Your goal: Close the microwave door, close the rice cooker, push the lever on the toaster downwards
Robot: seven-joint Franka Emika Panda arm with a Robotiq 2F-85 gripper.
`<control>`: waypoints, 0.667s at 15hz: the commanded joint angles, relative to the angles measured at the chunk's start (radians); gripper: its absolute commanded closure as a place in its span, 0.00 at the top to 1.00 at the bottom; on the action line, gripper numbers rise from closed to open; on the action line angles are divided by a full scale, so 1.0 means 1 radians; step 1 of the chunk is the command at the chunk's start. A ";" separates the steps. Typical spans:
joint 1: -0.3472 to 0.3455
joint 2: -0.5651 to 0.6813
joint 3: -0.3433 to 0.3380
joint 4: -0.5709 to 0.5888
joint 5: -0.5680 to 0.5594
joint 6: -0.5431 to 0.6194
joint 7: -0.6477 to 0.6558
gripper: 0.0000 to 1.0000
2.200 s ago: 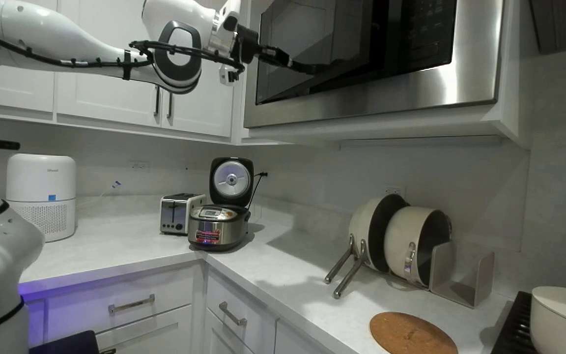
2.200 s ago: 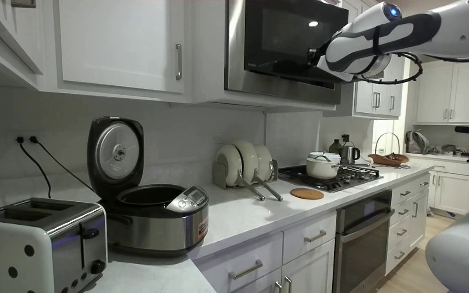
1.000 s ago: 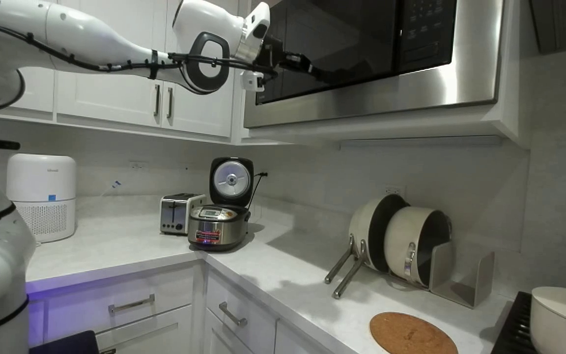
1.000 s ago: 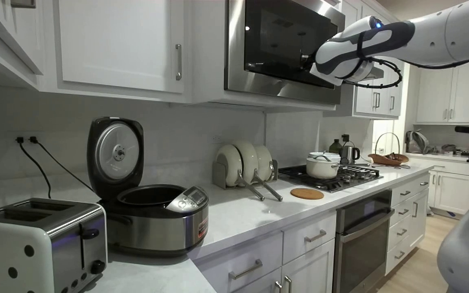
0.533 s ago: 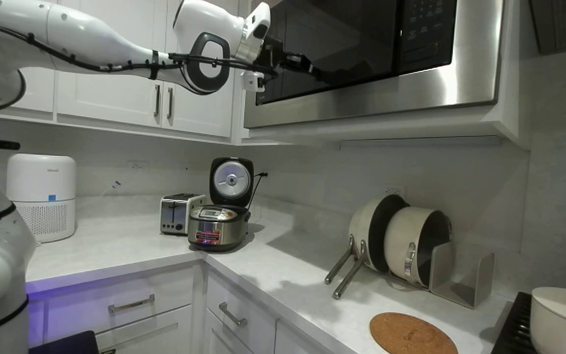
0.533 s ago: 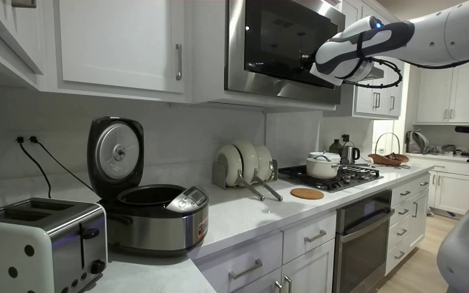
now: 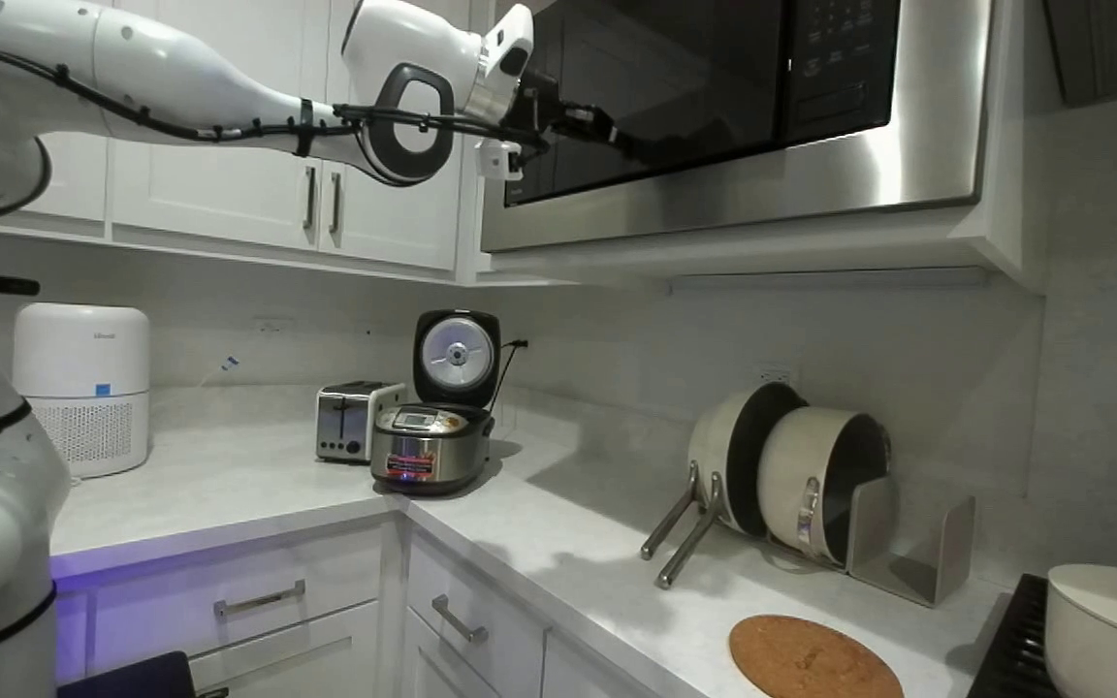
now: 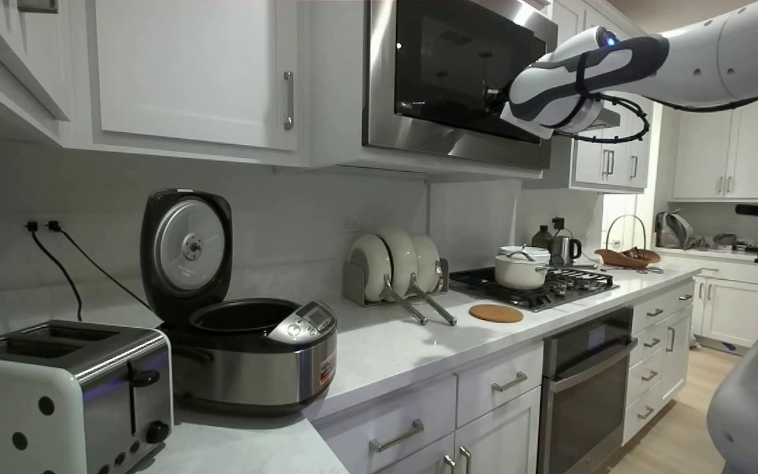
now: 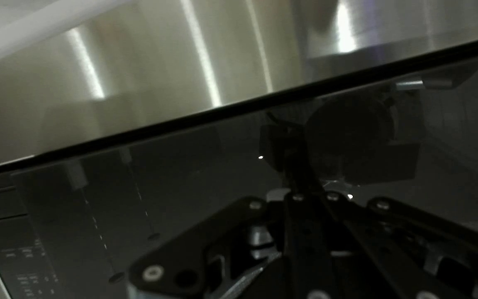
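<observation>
Steel-framed, the microwave door (image 8: 448,69) looks shut, that step likely done; the gripper (image 7: 613,133), pinched together empty, should back off, then close the rice cooker (image 8: 251,365).

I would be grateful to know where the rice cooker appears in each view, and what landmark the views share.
In an exterior view: rice cooker, standing open just left of centre.
In an exterior view: rice cooker, lower left, beside the toaster.
Wrist view: not in it.
Shared landmark: the microwave, in all three views.
</observation>
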 commanded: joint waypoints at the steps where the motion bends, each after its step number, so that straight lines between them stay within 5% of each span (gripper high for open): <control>1: 0.038 0.088 0.019 0.066 0.048 -0.003 -0.003 0.00; 10: 0.059 0.100 0.042 0.063 0.077 -0.001 0.006 0.00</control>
